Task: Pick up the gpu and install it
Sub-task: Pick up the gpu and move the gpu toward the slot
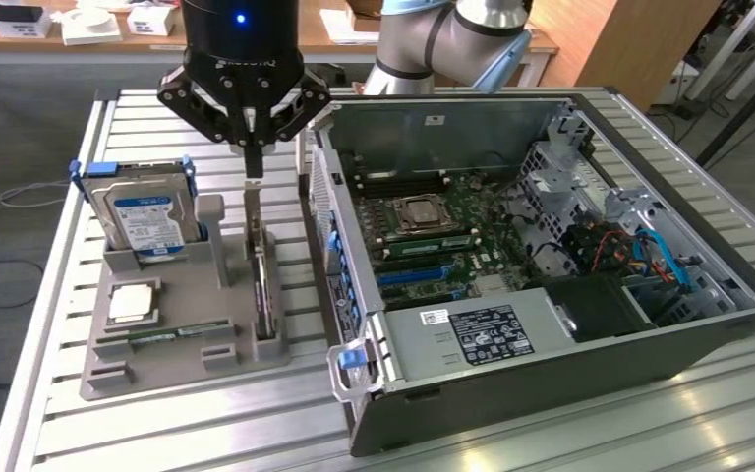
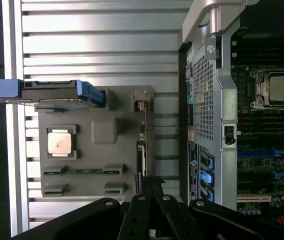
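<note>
In the exterior view the gripper (image 1: 255, 167) hangs over the grey holder (image 1: 181, 369) on the slatted table (image 1: 194, 423). Its fingers are pressed together with nothing visible between them. The tips are just above the far end of the gpu (image 1: 262, 275); I cannot tell whether they touch it. The gpu stands on edge in a slot along the holder's side toward the exterior view's right, close beside the open computer case (image 1: 483, 393) and not yet lifted. The hard drive (image 1: 148, 221) stands upright at the holder's far corner on the exterior view's left, with the processor chip (image 1: 133, 303) and the memory stick (image 1: 168, 334) nearer. In the wrist view the gripper (image 2: 150, 184) again shows its fingers closed to a point. The gpu (image 2: 141, 155) appears edge-on as a thin dark strip in the holder, with its silver bracket at one end, and the hard drive (image 2: 57, 92) and processor chip (image 2: 59, 141) sit on the other side of the holder from the case. I judge the card to be light and stiff but fragile. Standing as it does, it offers only its upper edge, so a pinch across the two flat faces there looks soundest. The bracket is probably thin and slippery, and the contact edge down in the slot should not be touched.
</note>
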You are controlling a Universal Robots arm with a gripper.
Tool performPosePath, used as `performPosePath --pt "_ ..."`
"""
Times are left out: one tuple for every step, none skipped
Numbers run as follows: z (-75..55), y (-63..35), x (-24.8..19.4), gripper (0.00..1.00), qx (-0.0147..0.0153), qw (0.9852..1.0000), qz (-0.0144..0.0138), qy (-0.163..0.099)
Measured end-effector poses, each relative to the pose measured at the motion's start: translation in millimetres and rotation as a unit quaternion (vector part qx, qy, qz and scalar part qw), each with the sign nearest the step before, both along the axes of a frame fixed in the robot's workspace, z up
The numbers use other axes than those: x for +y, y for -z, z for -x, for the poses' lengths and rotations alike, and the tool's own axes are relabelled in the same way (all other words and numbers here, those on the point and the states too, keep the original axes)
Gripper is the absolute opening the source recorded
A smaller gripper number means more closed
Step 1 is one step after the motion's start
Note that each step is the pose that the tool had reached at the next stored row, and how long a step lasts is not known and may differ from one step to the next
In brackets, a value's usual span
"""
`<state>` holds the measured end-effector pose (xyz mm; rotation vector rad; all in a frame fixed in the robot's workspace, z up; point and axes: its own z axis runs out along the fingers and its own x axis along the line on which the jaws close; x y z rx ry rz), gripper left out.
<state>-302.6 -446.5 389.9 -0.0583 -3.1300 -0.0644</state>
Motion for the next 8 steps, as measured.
performPosePath --pt "0.0 0.0 0.0 0.11 0.0 1.0 0.0 0.0" --pt "0.0 0.0 0.0 0.11 0.0 1.0 0.0 0.0" --pt "0.0 0.0 0.0 0.17 0.0 1.0 0.0 0.0" --pt "0.0 0.0 0.0 0.23 0.0 1.0 0.0 0.0" --pt "0.0 0.0 0.0 0.23 0.0 1.0 0.0 0.0" --pt "0.0 0.0 0.0 0.29 0.0 1.0 0.0 0.0" --pt "0.0 0.0 0.0 0.35 0.0 1.0 0.0 0.0" --pt "0.0 0.0 0.0 0.35 0.0 1.0 0.0 0.0"
